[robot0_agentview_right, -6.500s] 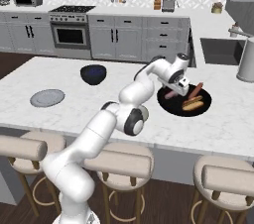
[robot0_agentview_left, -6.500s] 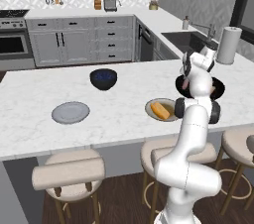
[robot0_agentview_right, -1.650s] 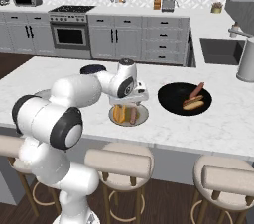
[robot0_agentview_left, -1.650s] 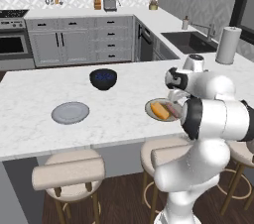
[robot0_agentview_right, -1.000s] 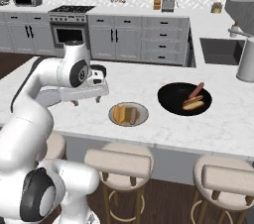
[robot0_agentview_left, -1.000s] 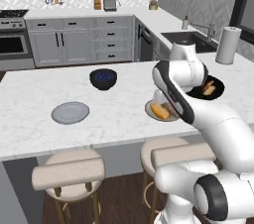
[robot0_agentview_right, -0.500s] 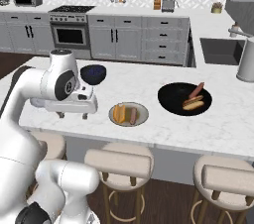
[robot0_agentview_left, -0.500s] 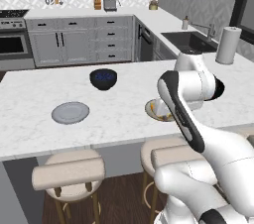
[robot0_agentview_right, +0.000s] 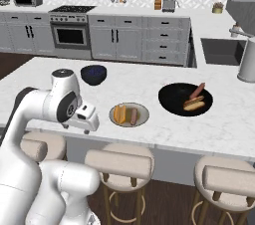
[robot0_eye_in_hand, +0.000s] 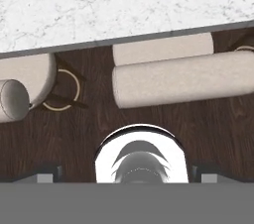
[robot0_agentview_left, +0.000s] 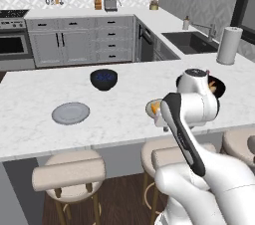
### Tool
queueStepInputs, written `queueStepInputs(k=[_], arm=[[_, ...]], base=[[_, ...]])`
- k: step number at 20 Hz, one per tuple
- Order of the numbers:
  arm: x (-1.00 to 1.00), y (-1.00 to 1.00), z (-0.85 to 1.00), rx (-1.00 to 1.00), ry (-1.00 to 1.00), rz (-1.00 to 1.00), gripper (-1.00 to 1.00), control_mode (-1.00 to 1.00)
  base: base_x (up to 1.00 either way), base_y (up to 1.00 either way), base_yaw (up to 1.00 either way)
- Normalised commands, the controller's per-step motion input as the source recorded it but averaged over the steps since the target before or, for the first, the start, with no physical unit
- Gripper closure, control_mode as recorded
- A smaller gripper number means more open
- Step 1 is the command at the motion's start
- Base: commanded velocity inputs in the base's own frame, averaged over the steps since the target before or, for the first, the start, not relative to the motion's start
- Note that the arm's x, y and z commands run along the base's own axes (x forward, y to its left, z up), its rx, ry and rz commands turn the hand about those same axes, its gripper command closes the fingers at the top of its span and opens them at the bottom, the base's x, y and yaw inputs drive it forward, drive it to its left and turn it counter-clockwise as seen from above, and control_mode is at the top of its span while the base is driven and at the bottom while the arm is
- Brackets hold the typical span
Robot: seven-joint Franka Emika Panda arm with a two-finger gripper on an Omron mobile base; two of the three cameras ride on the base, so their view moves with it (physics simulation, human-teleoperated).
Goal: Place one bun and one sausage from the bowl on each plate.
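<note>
white marble surface [robot0_agentview_right: 149,134] carrying olive-centred plate [robot0_agentview_right: 129,115] with bun [robot0_agentview_right: 119,114] and sausage [robot0_agentview_right: 133,116]; black bowl [robot0_agentview_right: 185,99] alongside; grey plate [robot0_agentview_left: 70,113] bare; jaws fully spread, holding nothing.

Marble island and background kitchen fittings

Small dark blue bowl [robot0_agentview_left: 103,79] at ten o'clock on white marble counter [robot0_agentview_left: 30,94]; white paper-towel roll [robot0_agentview_left: 227,45] at two o'clock; beige cushioned stools [robot0_agentview_left: 69,175] beneath.
</note>
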Motion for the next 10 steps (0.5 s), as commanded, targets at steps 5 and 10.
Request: queueStepInputs(k=[5, 10], arm=[[0.0, 0.0, 0.0, 0.0, 0.0, 0.0, -1.0, -1.0], [0.0, 0.0, 0.0, 0.0, 0.0, 0.0, -1.0, -1.0]], base=[[0.0, 0.0, 0.0], [0.0, 0.0, 0.0]])
